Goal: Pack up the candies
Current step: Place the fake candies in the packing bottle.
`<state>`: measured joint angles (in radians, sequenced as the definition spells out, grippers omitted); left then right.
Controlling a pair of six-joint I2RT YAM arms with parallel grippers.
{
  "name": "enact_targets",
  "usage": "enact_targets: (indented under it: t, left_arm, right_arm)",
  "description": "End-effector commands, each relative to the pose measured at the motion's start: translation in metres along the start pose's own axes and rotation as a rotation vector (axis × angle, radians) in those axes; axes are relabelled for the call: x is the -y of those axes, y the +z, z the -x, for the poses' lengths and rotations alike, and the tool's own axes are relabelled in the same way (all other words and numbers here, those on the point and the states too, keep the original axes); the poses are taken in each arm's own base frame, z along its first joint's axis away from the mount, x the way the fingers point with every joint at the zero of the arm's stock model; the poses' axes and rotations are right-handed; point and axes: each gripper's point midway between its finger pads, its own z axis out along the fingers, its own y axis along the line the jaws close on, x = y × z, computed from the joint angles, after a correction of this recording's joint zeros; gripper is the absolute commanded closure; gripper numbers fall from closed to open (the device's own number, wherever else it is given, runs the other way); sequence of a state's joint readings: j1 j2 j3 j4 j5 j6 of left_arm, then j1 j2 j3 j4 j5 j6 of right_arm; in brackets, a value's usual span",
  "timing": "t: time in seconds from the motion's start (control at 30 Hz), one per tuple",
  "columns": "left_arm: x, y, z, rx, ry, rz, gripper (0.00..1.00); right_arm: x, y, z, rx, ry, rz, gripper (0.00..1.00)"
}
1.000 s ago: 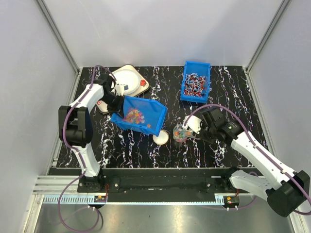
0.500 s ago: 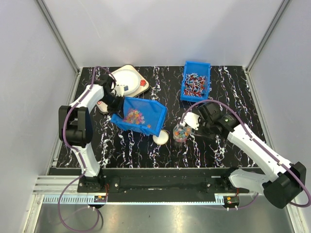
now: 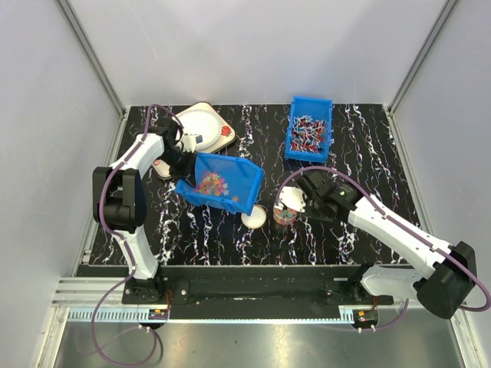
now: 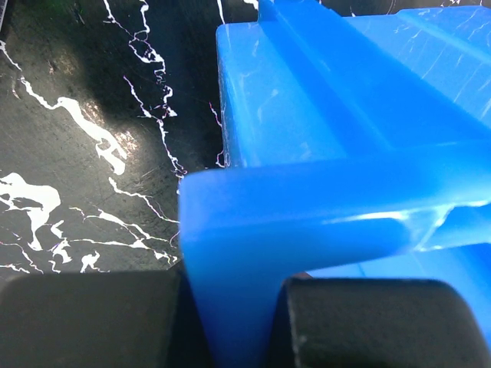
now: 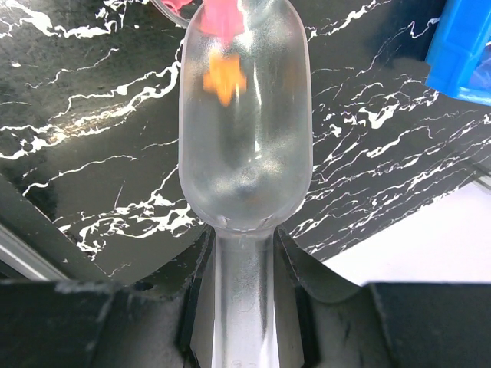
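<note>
Pale grey walls [image 3: 253,46] enclose a black, white-veined marble tabletop [image 3: 368,138]. Left of centre, the left gripper [image 4: 230,318] pinches the rim of a tilted blue plastic bin [image 3: 234,182] holding tiny multicoloured candies [image 3: 211,183]. At centre, the right gripper [image 5: 244,307] clamps a clear plastic scoop [image 5: 244,130].

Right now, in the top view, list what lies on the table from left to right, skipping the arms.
Tray with white plate → tilted bin → lid → cup → far bin
</note>
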<state>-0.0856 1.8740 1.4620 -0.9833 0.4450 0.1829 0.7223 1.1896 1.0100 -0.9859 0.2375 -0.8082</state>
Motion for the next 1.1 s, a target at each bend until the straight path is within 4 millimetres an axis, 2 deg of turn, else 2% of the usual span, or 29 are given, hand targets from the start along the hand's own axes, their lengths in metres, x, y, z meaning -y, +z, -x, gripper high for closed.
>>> enact_targets:
  t: [0.0, 0.53, 0.63, 0.87, 1.0, 1.07]
  left_arm:
    - [0.015, -0.014, 0.011, 0.069, 0.008, -0.057, 1.0]
    - [0.015, -0.013, 0.011, 0.07, 0.002, -0.055, 1.0]
    - [0.014, -0.012, 0.011, 0.068, 0.002, -0.055, 1.0]
    - [0.015, -0.009, 0.012, 0.064, -0.003, -0.064, 1.0]
    - [0.014, -0.009, 0.012, 0.064, -0.005, -0.06, 1.0]
    - [0.014, -0.01, 0.011, 0.065, -0.002, -0.055, 1.0]
  right_arm:
    - [0.018, -0.011, 0.006, -0.015, -0.016, -0.071, 1.0]
    - [0.033, -0.021, 0.021, -0.016, -0.056, -0.123, 1.0]
    - [0.043, -0.028, 0.029, 0.015, -0.039, -0.157, 1.0]
    - [0.066, -0.049, 0.062, 0.175, -0.009, -0.238, 1.0]
    - [0.068, -0.047, 0.072, 0.214, -0.007, -0.238, 1.0]
    - [0.065, -0.04, 0.074, 0.209, -0.016, -0.216, 1.0]
